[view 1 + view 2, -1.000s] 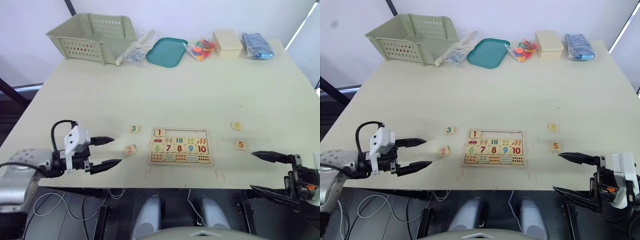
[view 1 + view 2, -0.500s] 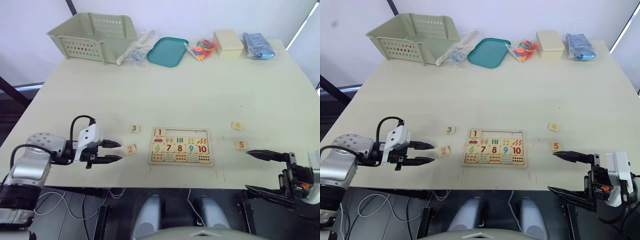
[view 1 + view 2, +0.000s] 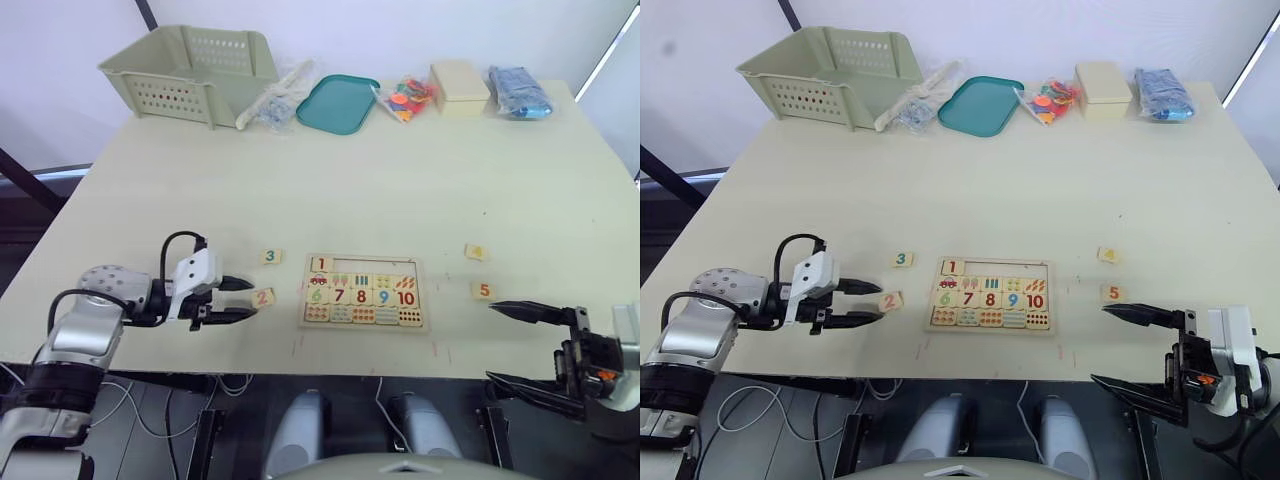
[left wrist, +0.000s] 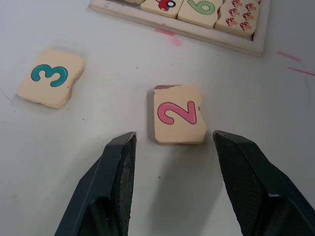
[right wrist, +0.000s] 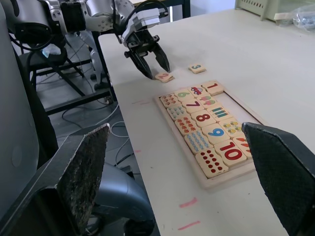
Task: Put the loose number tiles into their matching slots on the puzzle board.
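The puzzle board lies flat near the front edge of the surface, its long axis running 9 to 3 o'clock. Tile 1 sits in the leftmost of the slots along the board's far row; the other recesses there are bare wood.

Tile 2 lies on the surface at the board's 9 o'clock, just beside it, with tile 3 near it toward 12 o'clock. In the left wrist view the red 2 lies on its side. Tile 4 and tile 5 lie at the board's 3 o'clock, the 4 farther back.

The left claw points toward 3 o'clock, low over the surface, its fingers apart and just short of tile 2, one tip toward each side of it, not touching. The right claw hangs at the front edge, at 4 o'clock from the board, fingers spread wide, holding nothing, pointing toward 9 o'clock.
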Robot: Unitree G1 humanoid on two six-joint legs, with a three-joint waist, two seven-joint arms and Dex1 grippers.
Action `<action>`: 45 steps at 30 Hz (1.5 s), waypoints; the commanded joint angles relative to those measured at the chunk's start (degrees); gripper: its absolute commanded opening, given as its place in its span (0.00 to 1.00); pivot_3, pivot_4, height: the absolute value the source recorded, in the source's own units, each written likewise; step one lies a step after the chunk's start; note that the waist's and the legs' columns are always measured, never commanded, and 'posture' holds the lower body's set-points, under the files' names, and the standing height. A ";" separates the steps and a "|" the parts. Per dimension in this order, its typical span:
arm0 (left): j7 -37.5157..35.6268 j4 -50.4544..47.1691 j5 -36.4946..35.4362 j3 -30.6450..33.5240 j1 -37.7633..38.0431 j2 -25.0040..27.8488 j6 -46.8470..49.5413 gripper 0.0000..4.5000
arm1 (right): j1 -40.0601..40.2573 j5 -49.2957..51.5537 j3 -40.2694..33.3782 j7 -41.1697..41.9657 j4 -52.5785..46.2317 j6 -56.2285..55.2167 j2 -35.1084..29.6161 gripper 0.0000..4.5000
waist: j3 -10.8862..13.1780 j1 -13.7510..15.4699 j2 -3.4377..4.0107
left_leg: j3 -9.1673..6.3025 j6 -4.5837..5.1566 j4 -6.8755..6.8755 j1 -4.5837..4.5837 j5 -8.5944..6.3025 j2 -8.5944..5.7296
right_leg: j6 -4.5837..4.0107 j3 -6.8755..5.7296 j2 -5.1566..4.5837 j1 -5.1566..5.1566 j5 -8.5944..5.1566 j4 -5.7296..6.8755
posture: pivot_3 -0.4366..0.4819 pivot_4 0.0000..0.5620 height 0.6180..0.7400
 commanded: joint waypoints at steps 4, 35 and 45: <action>1.77 -1.47 0.84 -1.17 1.08 -1.08 0.29 0.59 | -0.58 0.13 0.11 0.27 -0.39 -1.09 0.49 1.00 | -0.01 0.00 0.02 | -0.01 0.00 0.00 0.00 0.00 0.00 | 0.00 0.00 0.00 0.00 0.00 0.01 | 0.48 0.27 1.00; -7.53 -15.86 5.03 -18.42 -31.80 4.99 30.82 0.22 | -0.16 -0.48 -0.40 -4.18 -5.06 -1.62 1.46 1.00 | 0.07 -0.12 -0.07 | 0.08 0.00 0.09 -0.18 0.00 -0.16 | 0.01 -0.19 0.08 -0.01 -0.01 0.00 | 0.48 0.27 1.00; -12.94 -9.93 17.04 -36.28 -49.69 -3.82 39.74 0.22 | 1.23 0.29 -3.19 -5.31 -6.48 -1.91 1.13 1.00 | 0.15 -1.03 -0.13 | 0.07 0.01 0.10 -0.20 0.01 -0.13 | -0.02 -0.14 0.15 -0.03 -0.03 0.02 | 0.48 0.27 1.00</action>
